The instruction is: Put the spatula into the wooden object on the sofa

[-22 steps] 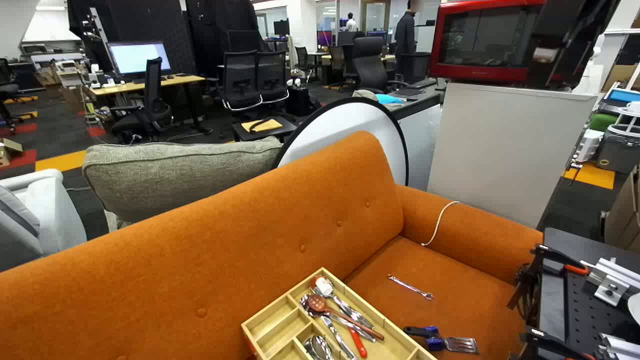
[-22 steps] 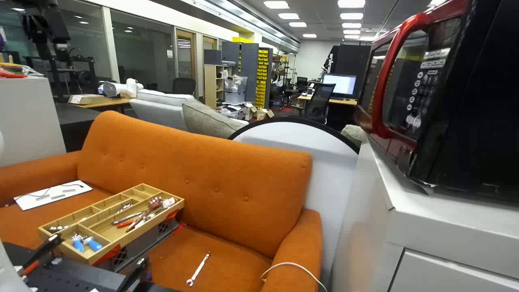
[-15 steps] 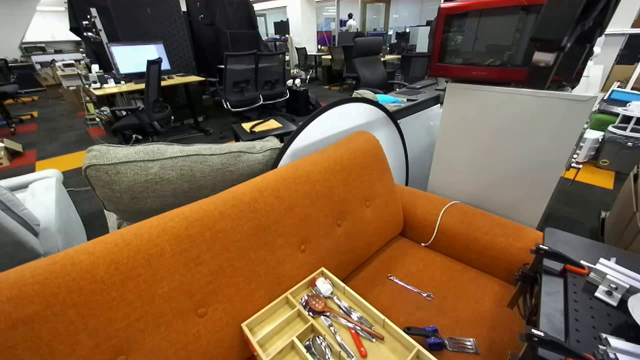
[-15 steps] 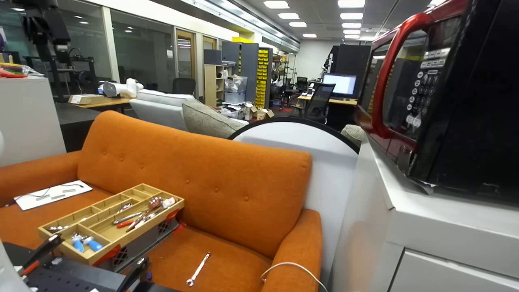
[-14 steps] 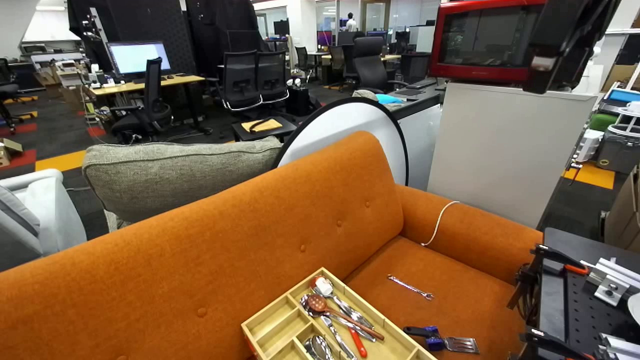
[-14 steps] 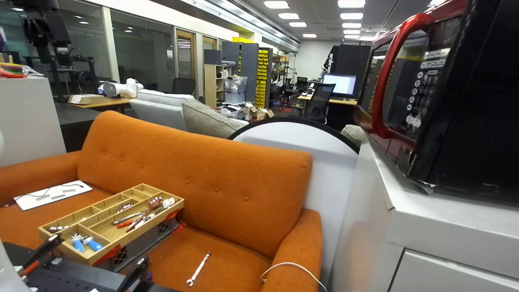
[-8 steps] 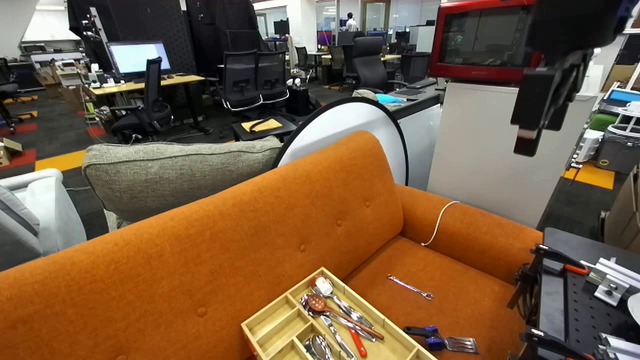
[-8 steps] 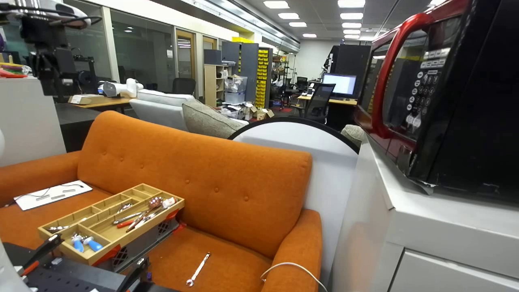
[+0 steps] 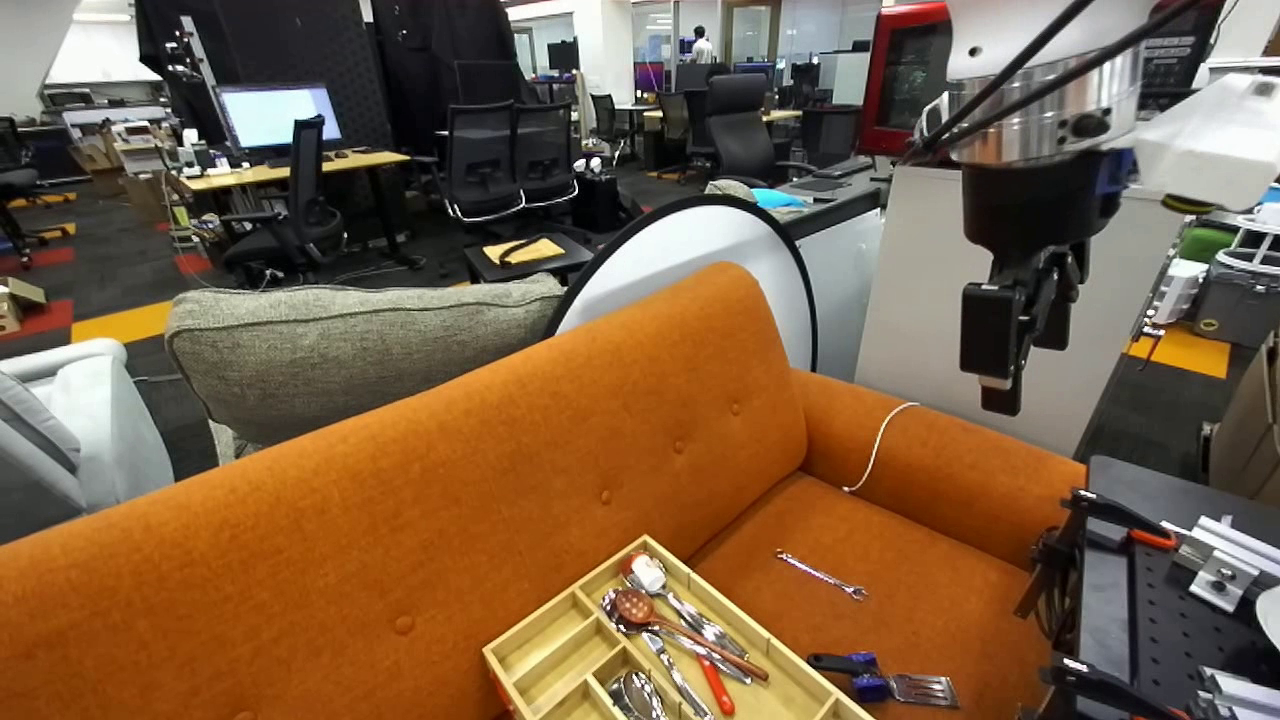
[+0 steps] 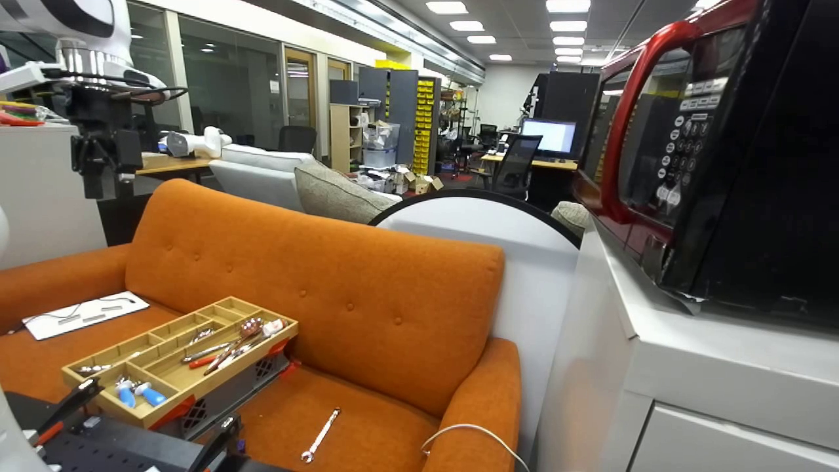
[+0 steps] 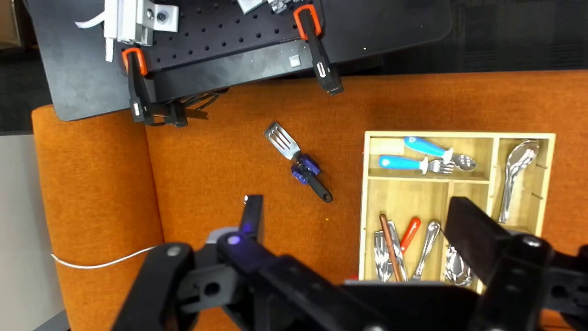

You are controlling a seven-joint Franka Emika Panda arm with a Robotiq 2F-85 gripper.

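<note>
- Far left in the wrist view, a white cord (image 11: 103, 265) trails over the arm of the orange sofa (image 11: 202, 174); a low, wide swing of the hand (image 11: 357, 207) might snag it.
- Next, one of two black-and-orange clamps (image 11: 138, 92) juts from the table (image 11: 413, 32) over the seat; coming down too near it could mean a knock.
- A wrench (image 9: 820, 575), plain in both exterior views, shares the seat; a careless sweep could drag it.
- The spatula (image 11: 302, 166) lies flat on the seat, slantwise, with blue pieces (image 11: 299, 175) on either side of its handle. A grip closing across that slant may twist it, or catch one piece and slip.
- The hand is spread wide with nothing in it, well above the seat. The spatula sits off the middle of its opening, so a straight descent could miss.
- At right, the wooden tray (image 11: 406, 195) already holds cutlery (image 11: 404, 163); a spatula lowered crosswise could perch on the thin walls. The tray rests on a dark support (image 10: 229, 393), so a bump might shift it.
- Writing: pale marks on the clamps are too small to read; keypad labels on the microwave (image 10: 754, 183), far right in an exterior view, are blurred, and no brand is legible.
</note>
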